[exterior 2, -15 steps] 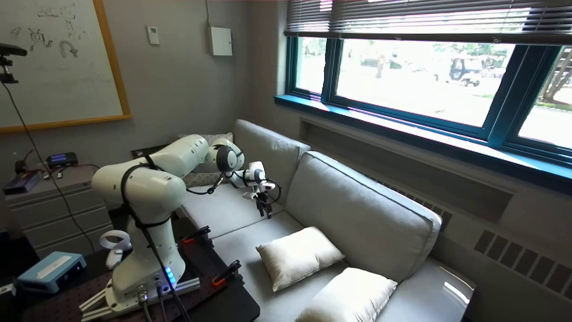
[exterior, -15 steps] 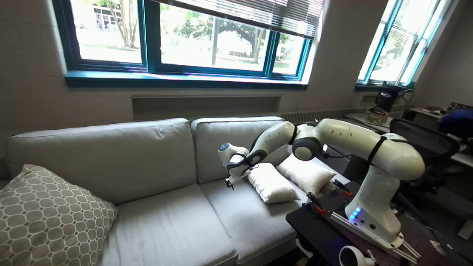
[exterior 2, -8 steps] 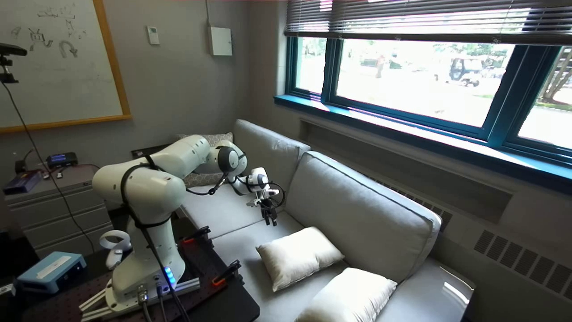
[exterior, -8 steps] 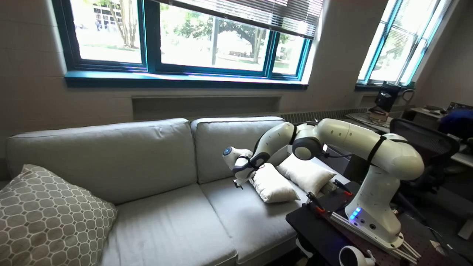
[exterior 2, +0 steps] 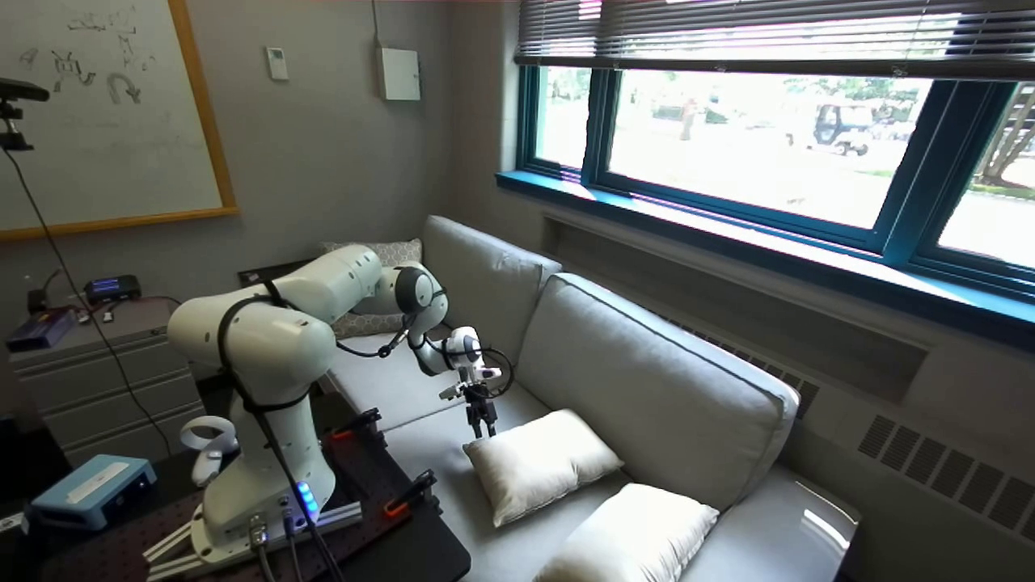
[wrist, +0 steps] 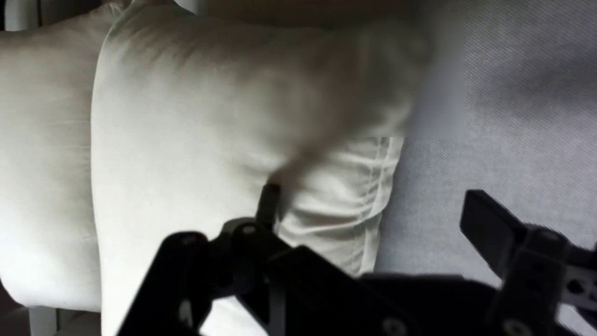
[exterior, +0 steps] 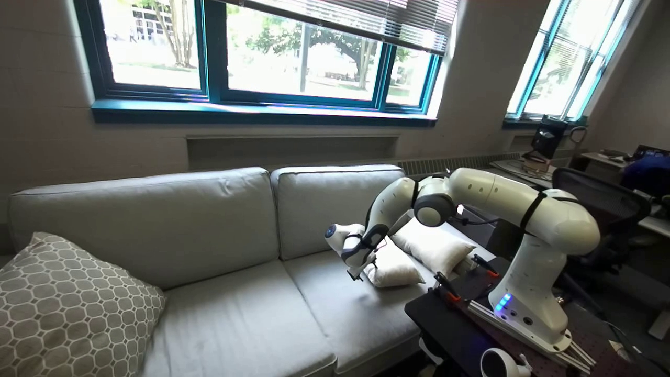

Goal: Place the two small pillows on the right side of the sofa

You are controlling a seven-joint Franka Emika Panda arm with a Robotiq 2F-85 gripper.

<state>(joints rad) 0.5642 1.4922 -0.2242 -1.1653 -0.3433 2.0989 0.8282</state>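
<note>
Lower and further over toward the nearer small pillow point(exterior 2: 542, 465) than half a second ago, the gripper point(wrist: 373, 193) is coming down while both pillows are lying unmoved. Its jaws are standing wide, holding nothing. In the wrist view, the pillow-side finger point(wrist: 267, 205) is hanging over puffy fabric and the seat-side finger point(wrist: 489, 224) over the bare seat of the sofa point(exterior: 246, 303), so they are straddling the seamed edge; whether either is touching, I cannot tell.

I am guessing that a pinch on this edge is being set up. Stopping too high, the fingers would be closing on loose, puckered cover and slipping off; going too low, one would be pressing the filling flat and pinning the pillow, the other digging into the seat.

Just beyond, the second small pillow point(exterior: 433, 246) is lying close alongside, on the padded arm's point(exterior 2: 760, 533) side. Any push that way is risking the two bunching up or one riding over the other. Both are already resting on the right-hand seat, viewed from the front, so dragging them far would be undoing rather than helping.

Farther out, a clamp point(exterior: 446, 286) on the bench point(exterior: 445, 319) is sitting near the first pillow's front corner; a sideways sweep could be catching the cloth there.
</note>
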